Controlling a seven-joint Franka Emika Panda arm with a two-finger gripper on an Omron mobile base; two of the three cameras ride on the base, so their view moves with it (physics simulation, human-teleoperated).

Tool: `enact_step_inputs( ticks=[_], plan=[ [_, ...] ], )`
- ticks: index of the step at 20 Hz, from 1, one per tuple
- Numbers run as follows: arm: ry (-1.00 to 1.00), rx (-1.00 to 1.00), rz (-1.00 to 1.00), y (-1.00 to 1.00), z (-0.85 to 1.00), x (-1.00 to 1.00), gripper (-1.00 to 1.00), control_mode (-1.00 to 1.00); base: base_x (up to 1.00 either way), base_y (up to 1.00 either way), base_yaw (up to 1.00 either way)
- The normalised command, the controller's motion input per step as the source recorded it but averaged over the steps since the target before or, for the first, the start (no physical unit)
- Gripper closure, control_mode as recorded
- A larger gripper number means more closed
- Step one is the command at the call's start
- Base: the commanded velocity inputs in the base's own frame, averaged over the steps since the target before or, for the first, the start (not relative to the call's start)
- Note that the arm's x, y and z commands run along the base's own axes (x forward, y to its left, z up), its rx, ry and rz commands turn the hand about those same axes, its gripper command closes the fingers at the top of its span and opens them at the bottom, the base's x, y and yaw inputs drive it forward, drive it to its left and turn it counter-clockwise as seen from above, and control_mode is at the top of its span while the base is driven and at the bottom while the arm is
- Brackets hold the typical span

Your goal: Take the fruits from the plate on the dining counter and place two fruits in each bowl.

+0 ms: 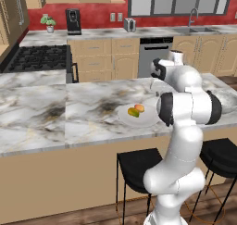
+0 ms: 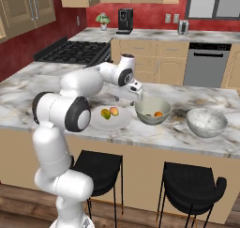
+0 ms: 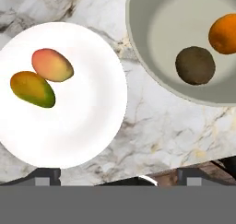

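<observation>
Your gripper (image 2: 136,99) hangs above the counter btwn the plate (image 3: 92,126) and the grey-green bowl (image 3: 143,48), jaws spread wide, holding nothing. That bowl has the orange fruit (image 3: 224,33) and the dark olive-brown one (image 3: 195,65), so I'd say next pick is off the plate: the peach fruit (image 3: 52,65) and the yellow-green one (image 3: 32,88) lie touching. Come straight down on one w/o nudging its neighbour, then carry it past to the speckled bowl (image 2: 206,122).

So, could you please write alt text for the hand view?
A white plate on the marbled counter holds a peach-red fruit touching a yellow-green fruit; beside it, a grey-green bowl holds an olive-brown fruit and an orange fruit.
</observation>
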Motion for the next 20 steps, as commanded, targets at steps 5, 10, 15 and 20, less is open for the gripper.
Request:
enact_step_inputs(
  ticks=[5, 10, 15, 20],
  plan=[
    [-0.07, 0.0, 0.02, 0.9, -0.04, -0.05, -1.0, -1.0, 0.0, 0.0, 0.0],
    [-0.01, 0.0, 0.02, 0.6, -0.23, 0.2, -1.0, -1.0, 0.0, 0.0, 0.0],
    [0.0, 0.0, 0.03, 0.25, -0.3, 0.53, -1.0, -1.0, 0.0, 0.0, 0.0],
    [0.01, 0.0, 0.05, 0.29, -0.41, 0.45, -1.0, -1.0, 0.0, 0.0, 0.0]
  ],
)
